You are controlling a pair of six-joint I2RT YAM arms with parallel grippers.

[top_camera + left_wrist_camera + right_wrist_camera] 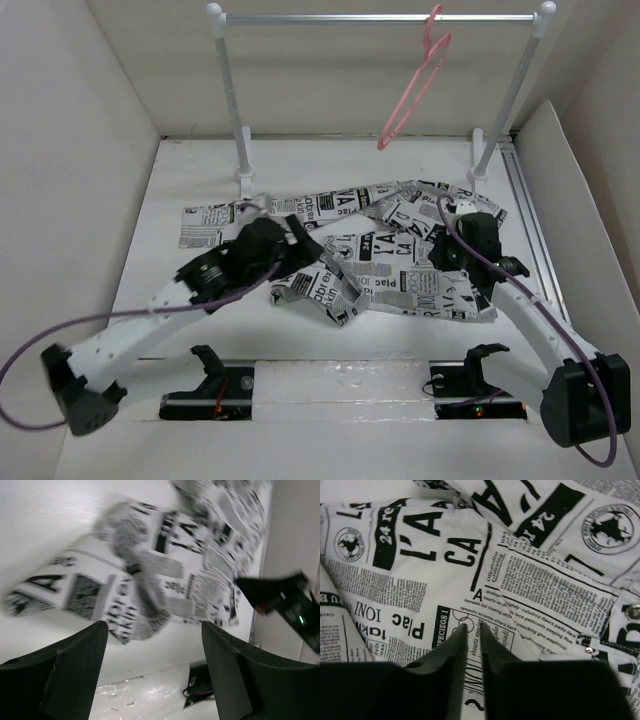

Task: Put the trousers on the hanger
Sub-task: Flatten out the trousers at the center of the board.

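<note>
The trousers (385, 262), white with black newspaper print, lie crumpled across the middle of the table. The pink hanger (418, 85) hangs by its hook from the rail at the back right, tilted. My left gripper (303, 243) is at the trousers' left part. In the left wrist view it (152, 625) is wide open and empty, with the trousers (165, 565) blurred beyond it. My right gripper (447, 250) is over the trousers' right part. In the right wrist view its jaws (473, 626) are almost together, low over flat cloth (420, 555), with only a thin slit between them.
A white-and-silver rail (380, 18) on two posts stands at the back. White walls enclose the table on the left, back and right. A metal track (530, 215) runs along the right side. My right arm (285, 600) shows in the left wrist view.
</note>
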